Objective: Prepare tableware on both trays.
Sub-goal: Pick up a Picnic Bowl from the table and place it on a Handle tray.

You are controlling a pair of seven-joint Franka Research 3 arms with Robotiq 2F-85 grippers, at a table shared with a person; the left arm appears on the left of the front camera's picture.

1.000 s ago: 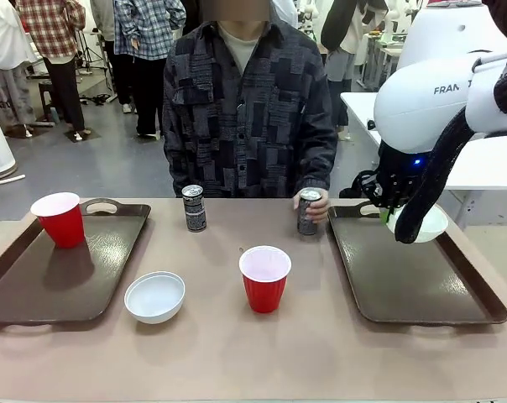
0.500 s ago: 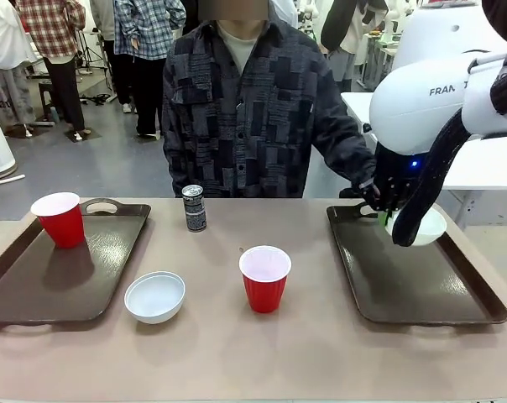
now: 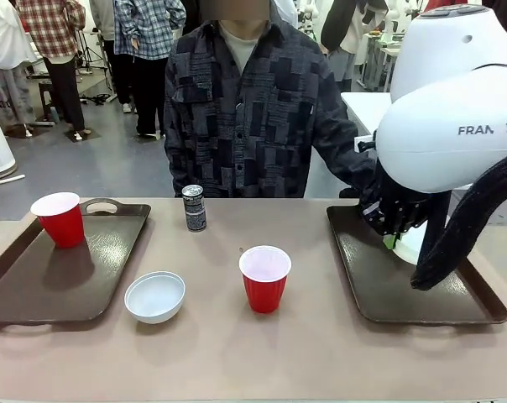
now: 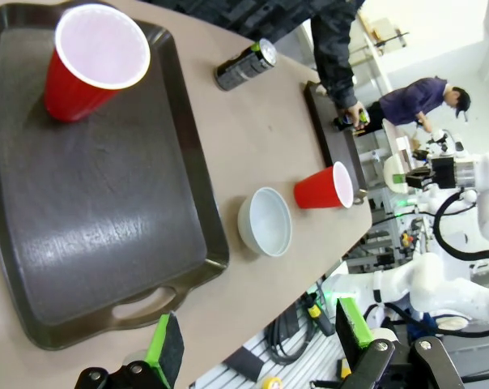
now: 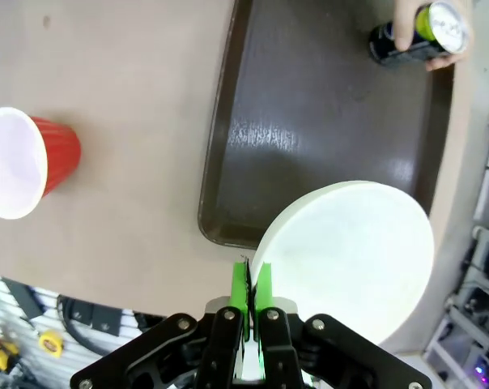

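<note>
The right tool (image 5: 250,279), clenched on the rim of a white bowl (image 5: 350,251), has moved level over the right tray (image 3: 379,290). The person's hand (image 5: 404,28) has carried a can (image 5: 439,28) off the surface (image 3: 211,353) to that tray's far end. That tray likely fills first. The left tool (image 4: 258,334) hangs released off the near end of the left tray (image 4: 107,203).

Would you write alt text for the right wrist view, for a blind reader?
The right gripper is shut on the rim of a white bowl, holding it over a brown tray. At the tray's far end a person's hand holds a dark can; a red cup stands on the table beside the tray.
</note>
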